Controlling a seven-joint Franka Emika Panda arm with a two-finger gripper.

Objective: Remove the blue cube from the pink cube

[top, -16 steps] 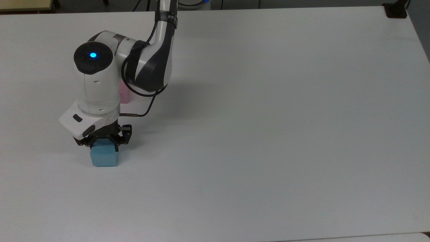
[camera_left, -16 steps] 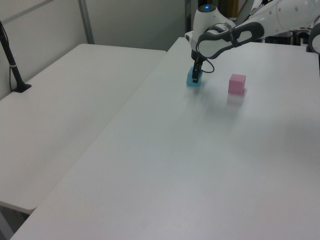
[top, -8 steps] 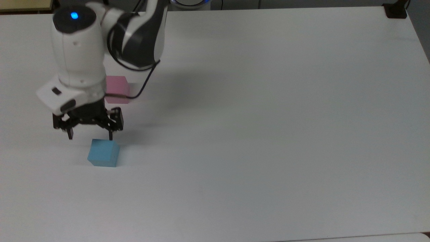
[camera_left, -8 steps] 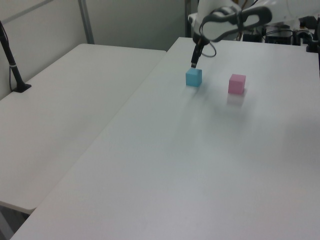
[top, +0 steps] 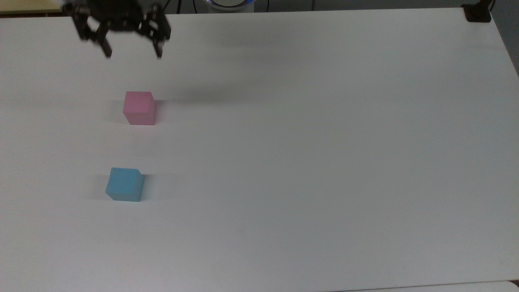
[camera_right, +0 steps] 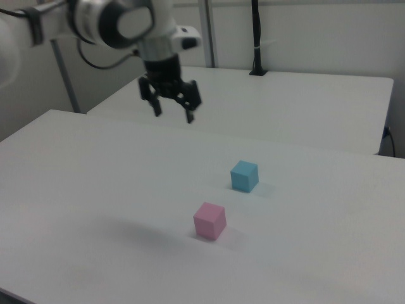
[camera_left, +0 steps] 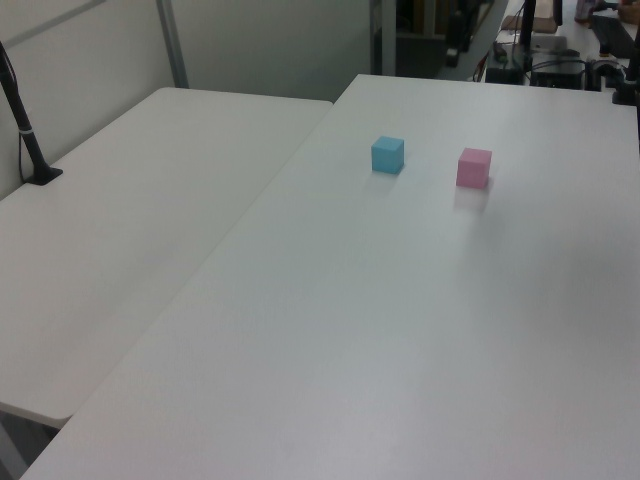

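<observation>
Gripper [top: 132, 53] risen since earlier — spread wide, empty, top cut off | blue cube [top: 124, 184] apart from pink cube [top: 140, 108]

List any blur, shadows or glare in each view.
Top view: gripper motion-blurred; soft shadows right of the pink cube and blue cube. Left view: faint pale reflections on the table below both cubes. Right view: arm smeared; diffuse dark shadow left of the pink cube.
</observation>
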